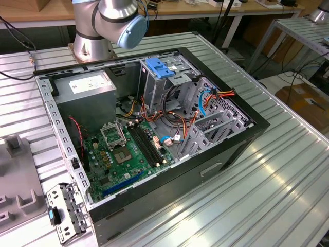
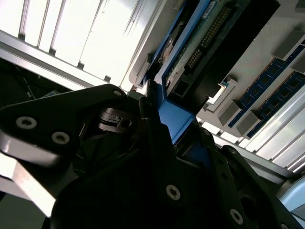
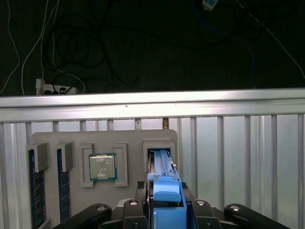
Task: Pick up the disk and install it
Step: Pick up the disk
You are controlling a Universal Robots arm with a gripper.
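Observation:
The disk [image 3: 165, 183] stands on edge in a slot of a grey holder tray [image 3: 52, 139], its blue side rail facing the camera in the first wrist view. In the second wrist view the disk [image 2: 177, 117] shows its blue rail and the green circuit board on its underside. My gripper [image 3: 166, 202] has its black fingers [image 3: 135, 206] pressed against both sides of the blue rail, shut on the disk. Its body [image 2: 119, 157] is also seen in the second wrist view. The disk still sits in the slot.
The tray also holds a processor chip [image 3: 102, 167] and two memory sticks [image 3: 35, 191]. In the exterior view the open computer case [image 1: 231, 149] lies on the ribbed metal table with its motherboard [image 1: 128, 152], grey power supply box [image 1: 85, 85] and blue-handled drive cage [image 1: 162, 69].

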